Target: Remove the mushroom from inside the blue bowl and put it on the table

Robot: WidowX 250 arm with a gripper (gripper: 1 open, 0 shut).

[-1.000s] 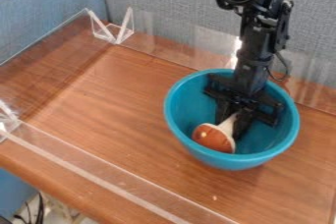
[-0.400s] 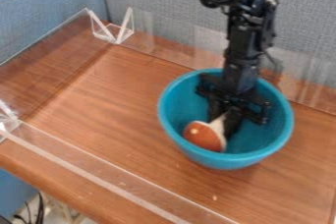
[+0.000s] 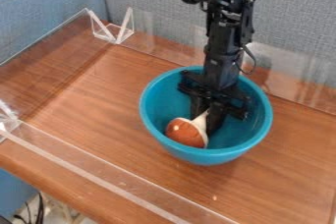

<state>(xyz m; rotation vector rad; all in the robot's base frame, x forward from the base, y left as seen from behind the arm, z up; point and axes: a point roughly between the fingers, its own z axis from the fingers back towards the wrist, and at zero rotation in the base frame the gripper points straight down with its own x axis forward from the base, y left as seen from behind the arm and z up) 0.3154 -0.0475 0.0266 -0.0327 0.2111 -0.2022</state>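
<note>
Soft, moderately bright light with pale glare on the blue bowl (image 3: 152,120), slight overall softness.

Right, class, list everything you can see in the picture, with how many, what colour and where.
Mushroom: one, orange-brown cap, cream stem, inside the bowl
Bowl: one, turquoise-blue, on the table
Table: one, reddish-brown wood grain, under the bowl
White wire-like frames: two, white, one at the back left, one at the left edge
Wall panel: one, grey, behind the table
Arm: one, black, reaching down from the top
Claw: one, black, in the bowl, at the mushroom's stem
</note>
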